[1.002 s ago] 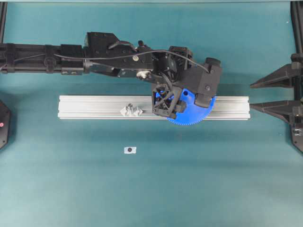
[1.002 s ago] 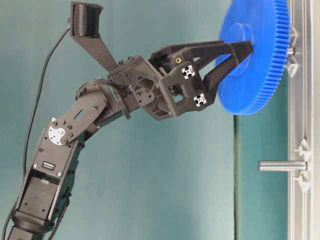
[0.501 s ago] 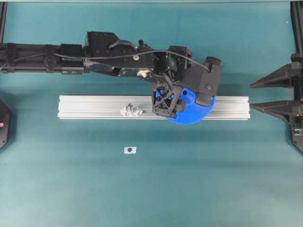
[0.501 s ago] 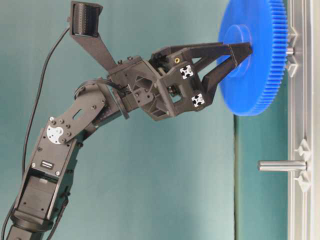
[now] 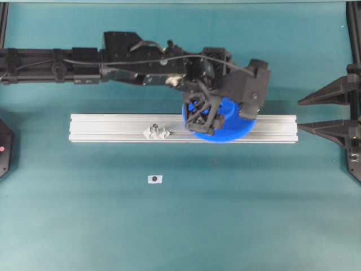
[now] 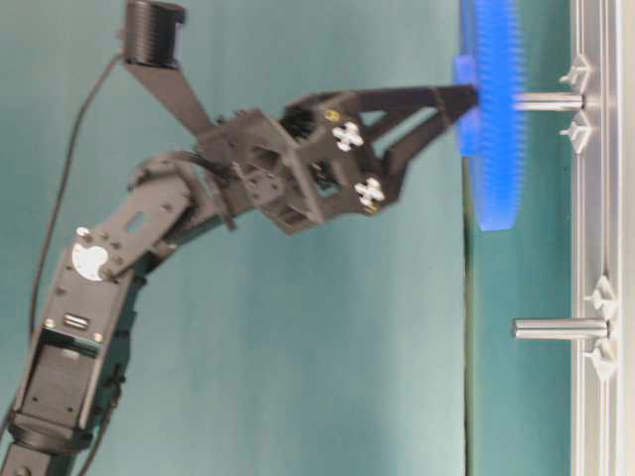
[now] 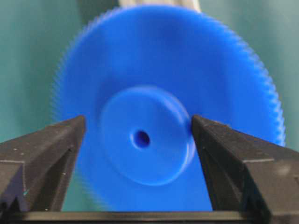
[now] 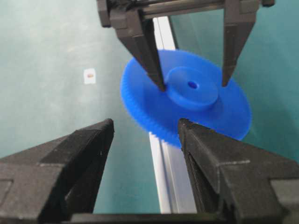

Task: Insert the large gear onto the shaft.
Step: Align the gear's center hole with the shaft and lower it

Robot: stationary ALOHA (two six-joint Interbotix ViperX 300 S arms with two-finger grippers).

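Observation:
The large gear is a bright-blue toothed disc, blurred, lying level over the aluminium rail. In the table-level view it is edge-on at the tip of the shaft, which stands on the rail. My left gripper straddles the raised hub. Its jaws stand slightly wider than the hub, and a strip of disc shows between one finger and the hub. My right gripper is open and empty, back from the gear, at the rail's right end.
A second, bare shaft on its clear mount stands further left along the rail. A small white tag lies on the teal table in front of the rail. Black arm bases sit at both side edges.
The gear has swung from tilted to level and lined up on the shaft tip. The left jaws have loosened off the hub, and the gear now blurs relative to them.

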